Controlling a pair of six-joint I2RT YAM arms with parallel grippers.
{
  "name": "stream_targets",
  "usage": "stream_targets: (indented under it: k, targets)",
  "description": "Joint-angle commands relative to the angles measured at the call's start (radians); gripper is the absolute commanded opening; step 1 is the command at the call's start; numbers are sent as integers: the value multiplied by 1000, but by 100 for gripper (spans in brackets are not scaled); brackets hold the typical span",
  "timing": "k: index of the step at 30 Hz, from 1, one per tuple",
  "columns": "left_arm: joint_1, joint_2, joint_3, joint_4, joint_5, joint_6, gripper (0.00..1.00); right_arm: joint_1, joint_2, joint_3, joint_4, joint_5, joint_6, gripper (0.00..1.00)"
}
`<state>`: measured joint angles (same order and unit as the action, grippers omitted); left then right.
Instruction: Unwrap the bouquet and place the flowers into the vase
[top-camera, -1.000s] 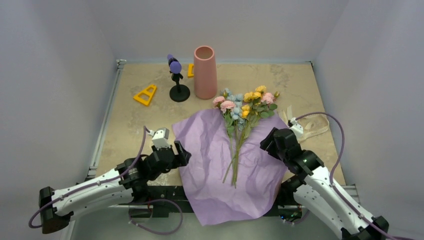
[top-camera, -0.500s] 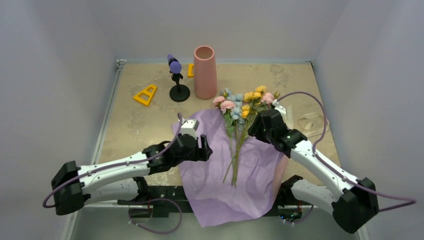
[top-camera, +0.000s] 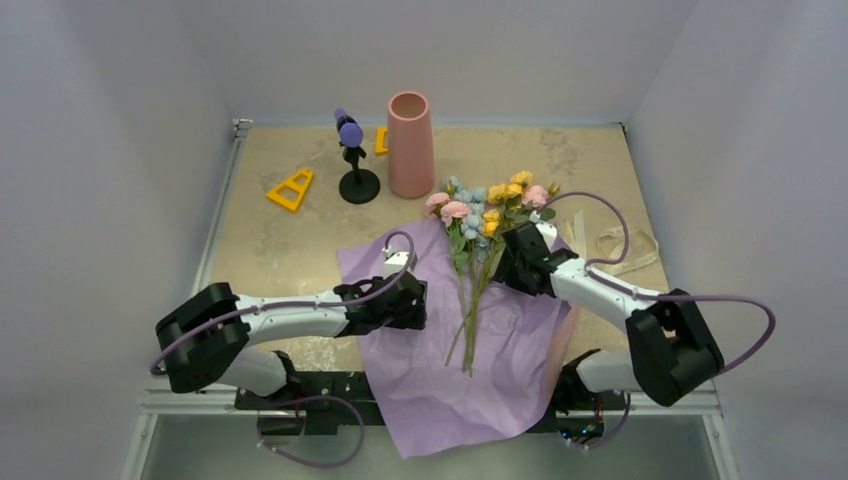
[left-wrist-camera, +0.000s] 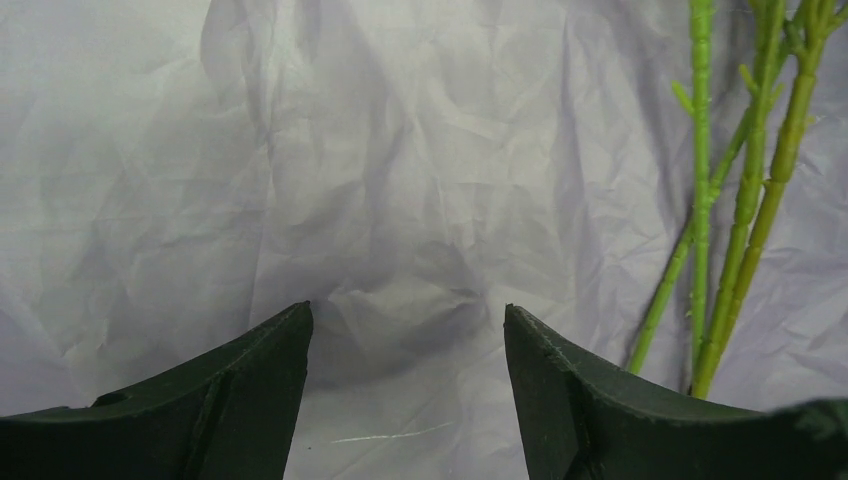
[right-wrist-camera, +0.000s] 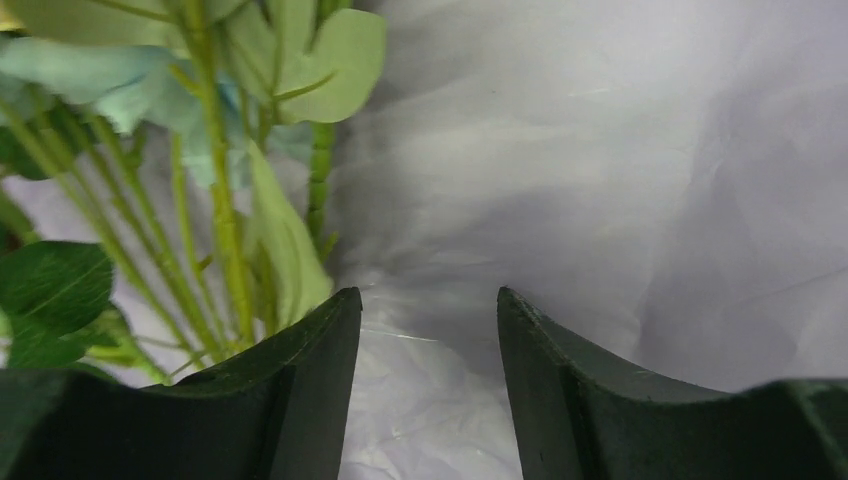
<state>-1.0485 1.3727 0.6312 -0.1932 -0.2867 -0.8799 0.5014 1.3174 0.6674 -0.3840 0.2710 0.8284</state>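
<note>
**Closing in on the flowers from both sides**

Finding the flowers lying loose on the spread-out paper wrap, heads pointing toward the far edge of the tabletop just short of the vase, stems trailing back toward the near edge. Having swung in from the near corners within the last second, now hovering the left tool over the lilac sheet just left of the stems. Bringing the right tool in beside the leafy upper part of the bunch. Keeping both tools partly open and gripping nothing. Framing only crinkled paper between the left jaws, with the stems off to one side. Skirting leaves at one finger of the right tool without enclosing them. Judging the unwrapping as not yet done, with the ribbon lying apart near the right edge, and moving down to the paper to spread it. Still needing to gather the stems, lift them and stand them in the vase, upright near the far edge beside the black stand.
</note>
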Motion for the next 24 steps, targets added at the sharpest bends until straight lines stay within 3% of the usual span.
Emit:
stream_targets:
  k: [1, 10, 24]
  targets:
    - [12, 31, 33, 51, 4, -20, 74, -24, 44, -31, 72, 16, 25, 54]
    - [62, 86, 46, 73, 27, -6, 73, -82, 144, -18, 129, -13, 29, 40]
    - [177, 137, 84, 87, 92, 30, 72, -184, 224, 131, 75, -59, -7, 39]
